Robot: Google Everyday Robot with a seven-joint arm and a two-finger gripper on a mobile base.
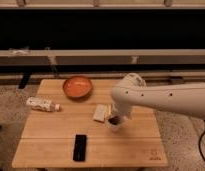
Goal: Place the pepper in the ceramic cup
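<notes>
The ceramic cup (114, 126) is a small pale round cup standing on the wooden table (51, 132), right of centre. A dark red piece, the pepper (114, 120), shows at the cup's mouth. My gripper (116, 115) is at the end of the white arm (166, 100) that reaches in from the right. It hangs directly over the cup, right at the pepper, with the wrist hiding most of it. I cannot tell whether the pepper rests in the cup or is still held.
A wide orange bowl (77, 86) stands at the table's back. A white labelled bottle (42, 104) lies at the left edge. A pale flat packet (101, 113) lies just left of the cup. A black flat device (80, 147) lies near the front edge.
</notes>
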